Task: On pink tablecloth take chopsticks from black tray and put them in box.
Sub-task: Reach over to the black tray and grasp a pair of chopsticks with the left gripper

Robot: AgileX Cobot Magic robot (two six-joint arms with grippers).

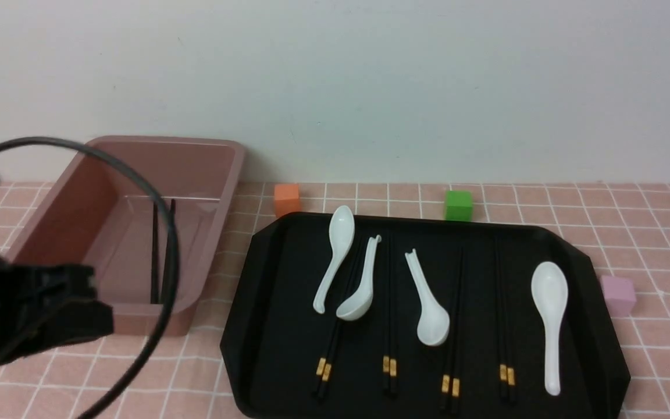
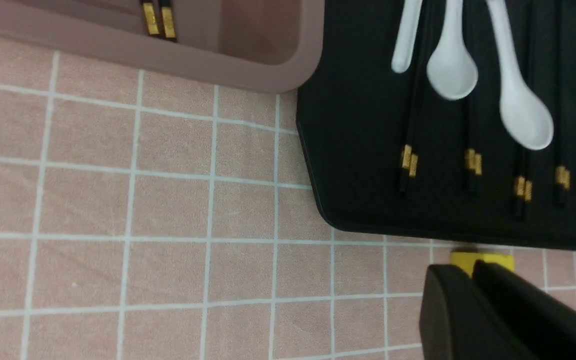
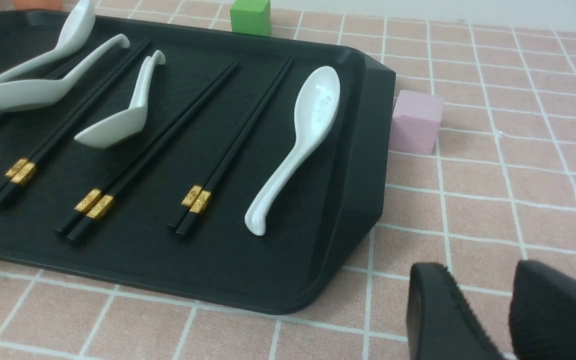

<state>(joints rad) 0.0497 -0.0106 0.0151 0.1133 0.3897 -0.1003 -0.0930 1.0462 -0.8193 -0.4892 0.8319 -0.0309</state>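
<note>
The black tray (image 1: 277,326) lies on the pink tablecloth (image 1: 660,233) and carries several pairs of black chopsticks (image 1: 390,326) with gold bands, among white spoons (image 1: 550,314). To its left stands the box (image 1: 218,192), with one pair of chopsticks (image 1: 160,256) lying inside. My left gripper (image 1: 99,302) hangs in front of the box, over the cloth. In the left wrist view the left gripper (image 2: 463,267) has its fingers nearly touching and holds nothing. My right gripper (image 3: 478,270) is open and empty, above the cloth off the tray's right front corner (image 3: 363,215).
An orange cube (image 1: 287,199) and a green cube (image 1: 458,205) sit behind the tray, a pink cube (image 1: 618,295) at its right side, and a yellow cube (image 2: 483,259) by its front edge. A black cable (image 1: 167,244) loops across the box. A wall stands close behind.
</note>
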